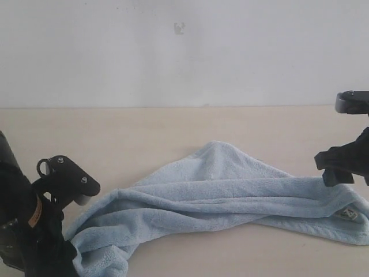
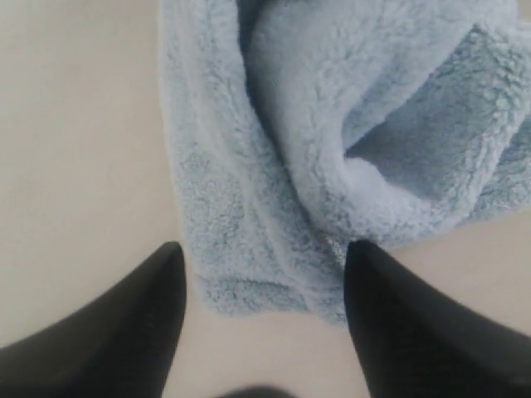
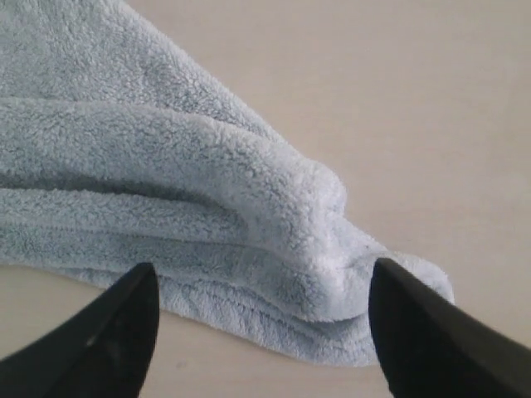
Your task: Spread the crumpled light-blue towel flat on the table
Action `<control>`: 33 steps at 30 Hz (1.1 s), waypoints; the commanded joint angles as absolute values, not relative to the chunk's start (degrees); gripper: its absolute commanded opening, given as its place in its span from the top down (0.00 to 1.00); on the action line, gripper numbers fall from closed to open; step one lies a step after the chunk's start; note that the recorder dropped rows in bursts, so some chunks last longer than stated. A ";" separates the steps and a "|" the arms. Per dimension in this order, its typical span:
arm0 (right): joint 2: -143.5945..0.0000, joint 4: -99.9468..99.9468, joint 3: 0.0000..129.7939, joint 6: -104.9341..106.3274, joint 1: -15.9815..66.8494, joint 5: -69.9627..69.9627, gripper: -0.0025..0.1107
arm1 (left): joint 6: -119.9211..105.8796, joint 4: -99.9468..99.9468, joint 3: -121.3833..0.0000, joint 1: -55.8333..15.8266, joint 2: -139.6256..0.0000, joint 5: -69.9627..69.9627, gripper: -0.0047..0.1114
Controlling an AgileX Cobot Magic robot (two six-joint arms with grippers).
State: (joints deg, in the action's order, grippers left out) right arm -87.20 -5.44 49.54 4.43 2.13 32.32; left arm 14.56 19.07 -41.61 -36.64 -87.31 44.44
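Note:
The light-blue towel [image 1: 219, 193] lies bunched in a long crumpled band across the cream table [image 1: 144, 133], with a white tag [image 1: 347, 214] near its right end. My left gripper [image 2: 264, 257] hovers open over the towel's left end [image 2: 274, 207], its dark fingers [image 2: 141, 323] standing either side of the folded edge without touching it. Above the towel's right end [image 3: 274, 249] my right gripper [image 3: 261, 278] is open too, fingers [image 3: 431, 332] spread wide, nothing between them. In the exterior view the left arm [image 1: 34, 219] is at the lower left and the right arm [image 1: 346, 161] at the right edge.
A white-grey wall [image 1: 184, 52] rises behind the table's far edge. Bare table surface stretches behind the towel and in front of its middle [image 1: 230, 254].

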 commanded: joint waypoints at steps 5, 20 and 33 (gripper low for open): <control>-87.61 -4.00 49.24 4.59 1.73 30.04 0.38 | 14.77 28.24 -40.27 -36.55 -92.28 45.99 0.58; -92.60 2.27 44.06 0.99 1.73 23.06 0.60 | 21.40 36.44 -43.61 -36.55 -92.28 55.11 0.92; -92.60 0.53 44.15 0.00 1.86 19.85 0.64 | 20.46 34.47 -43.61 -36.55 -92.28 52.09 0.92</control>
State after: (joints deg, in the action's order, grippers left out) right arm -92.57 0.70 43.98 0.00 2.03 20.55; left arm 20.44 34.97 -43.36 -36.64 -92.31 52.48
